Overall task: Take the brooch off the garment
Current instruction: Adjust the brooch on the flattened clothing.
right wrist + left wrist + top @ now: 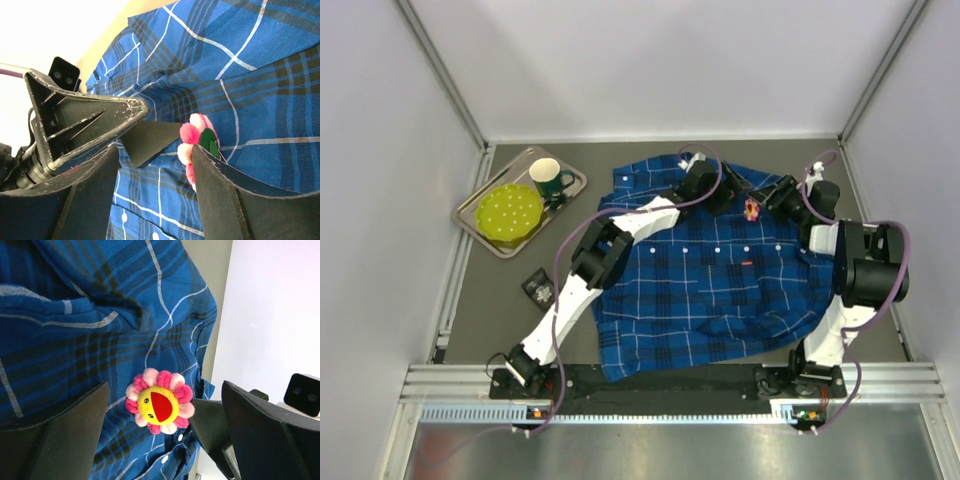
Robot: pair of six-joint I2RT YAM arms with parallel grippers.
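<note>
Brooch (159, 407) front left wrist, rear right wrist

We look down on a dark grey surface (500, 300) boxed in by plain white walls (660, 60). Aluminium posts (445, 75) run up the back corners. An aluminium rail (450, 378) crosses the near edge, with brushed sheet metal (650, 450) below it. The light is soft and even.

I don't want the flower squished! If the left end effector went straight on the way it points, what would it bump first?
Probably the flower brooch on the plaid shirt. It sits straight ahead, between the fingers of the open left end effector, though depth is hard to judge.
</note>
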